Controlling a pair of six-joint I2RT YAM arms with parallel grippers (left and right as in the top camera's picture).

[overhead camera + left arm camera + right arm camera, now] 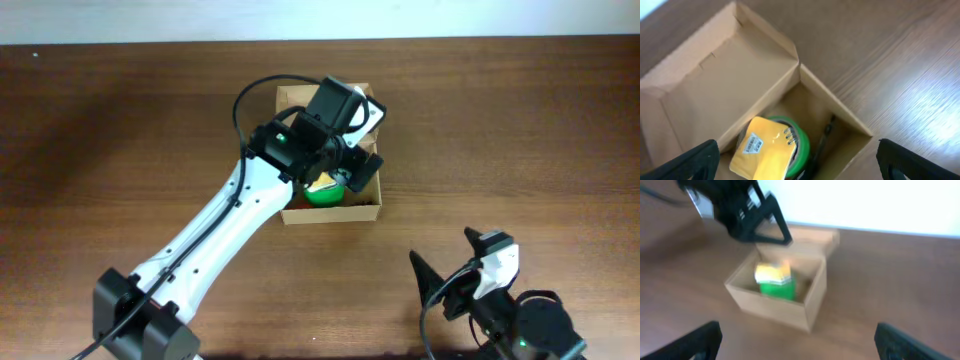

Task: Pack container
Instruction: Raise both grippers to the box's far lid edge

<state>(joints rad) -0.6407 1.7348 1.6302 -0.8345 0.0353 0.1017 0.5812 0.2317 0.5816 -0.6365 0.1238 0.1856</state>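
Note:
The tan cardboard container (355,211) stands open at the table's middle, its flap lid (295,96) folded back. Inside lie a yellow spiral notepad (765,150) on a green round item (801,142), with a dark thin object (822,142) beside them. My left gripper (350,160) hovers open and empty just above the box opening; its fingertips frame the box in the left wrist view (797,167). My right gripper (450,280) is open and empty near the front right, facing the container (775,305) from a distance.
The brown wooden table (520,130) surrounds the box. A pale wall edge (100,20) runs along the back. The left arm (215,240) stretches diagonally from the front left to the box.

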